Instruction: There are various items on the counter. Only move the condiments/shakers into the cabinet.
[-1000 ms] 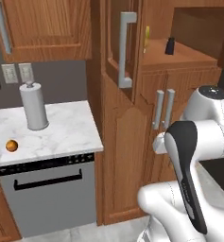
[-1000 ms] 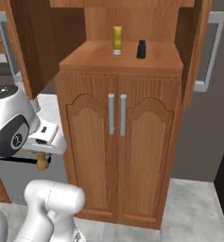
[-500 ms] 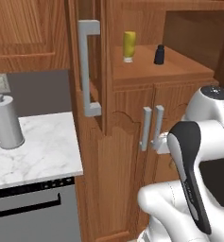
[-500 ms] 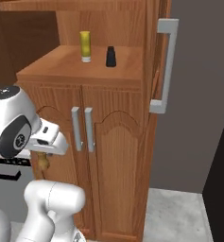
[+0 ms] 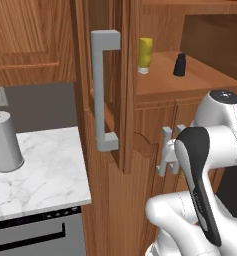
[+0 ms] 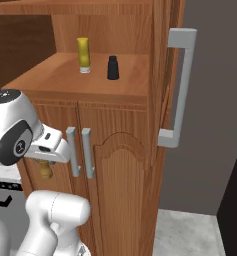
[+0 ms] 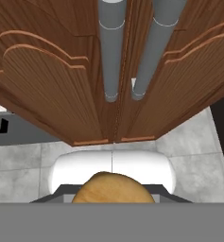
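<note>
1. Grey canister [image 5: 4,142] stands at the far left of the left base view on the marble counter [image 5: 45,170]; its left side is cut off by the picture edge.
2. Dark appliance front below the counter shows just its top strip and part of a black handle; the rest runs out of frame.
3. Cabinet door [image 5: 121,75] hangs open, seen nearly edge-on, with its long grey bar handle [image 5: 103,90] facing the camera. In the right base view the door [image 6: 162,75] on the right side is open too, with its handle [image 6: 177,87] outward.
4. On the wooden shelf [image 5: 190,80] the yellow bottle [image 5: 145,55] stands upright, and the black shaker [image 5: 180,65] stands just to its right, apart from it. The right base view shows the same pair: bottle [image 6: 83,55], shaker [image 6: 112,67].
5. Low doors beneath the shelf are closed; their paired short handles [image 6: 80,152] are partly covered by the arm in the left base view.
6. Gripper [image 6: 46,167] sits low in front of the left low door, mostly hidden behind the arm's white joint. A tan wooden shaker [image 6: 45,171] pokes out just below the hand.
7. Hand view: the rounded wooden top of the shaker [image 7: 112,188] fills the bottom centre between the fingers, which are closed on it. The fingertips themselves are hard to make out, and the shaker's lower body is cut off.
</note>
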Controlling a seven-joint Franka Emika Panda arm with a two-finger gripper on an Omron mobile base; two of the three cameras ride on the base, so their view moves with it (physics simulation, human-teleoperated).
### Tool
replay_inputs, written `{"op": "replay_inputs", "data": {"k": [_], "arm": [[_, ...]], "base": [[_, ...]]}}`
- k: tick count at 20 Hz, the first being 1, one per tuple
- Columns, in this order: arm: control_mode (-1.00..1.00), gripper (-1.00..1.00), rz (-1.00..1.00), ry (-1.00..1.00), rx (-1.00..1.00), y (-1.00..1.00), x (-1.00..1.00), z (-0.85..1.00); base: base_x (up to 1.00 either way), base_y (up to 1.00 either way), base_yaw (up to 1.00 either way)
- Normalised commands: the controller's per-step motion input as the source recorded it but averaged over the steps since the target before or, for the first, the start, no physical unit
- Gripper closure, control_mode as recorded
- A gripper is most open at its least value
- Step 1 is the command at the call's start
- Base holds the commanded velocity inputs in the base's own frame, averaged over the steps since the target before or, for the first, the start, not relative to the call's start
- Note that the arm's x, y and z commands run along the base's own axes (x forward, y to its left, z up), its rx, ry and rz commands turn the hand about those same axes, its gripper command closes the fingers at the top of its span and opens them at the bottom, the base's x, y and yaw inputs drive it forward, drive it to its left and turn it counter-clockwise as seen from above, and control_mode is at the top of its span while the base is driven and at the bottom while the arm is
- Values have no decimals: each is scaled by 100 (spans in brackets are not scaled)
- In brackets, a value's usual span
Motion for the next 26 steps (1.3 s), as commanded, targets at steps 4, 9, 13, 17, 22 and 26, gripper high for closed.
{"op": "replay_inputs", "data": {"k": [4,9,13,17,22,26], "arm": [[100,100,0,0,0,0,0,0],[100,100,0,0,0,0,0,0],[100,100,0,0,0,0,0,0],[-100,100,0,-17,6,-1,-24,49],[-100,100,0,-48,7,-5,-44,100],[-100,100,1,-29,3,-1,8,99]], "base": [[40,0,0],[45,0,0],[24,0,0],[0,0,0],[0,0,0],[0,0,0]]}}
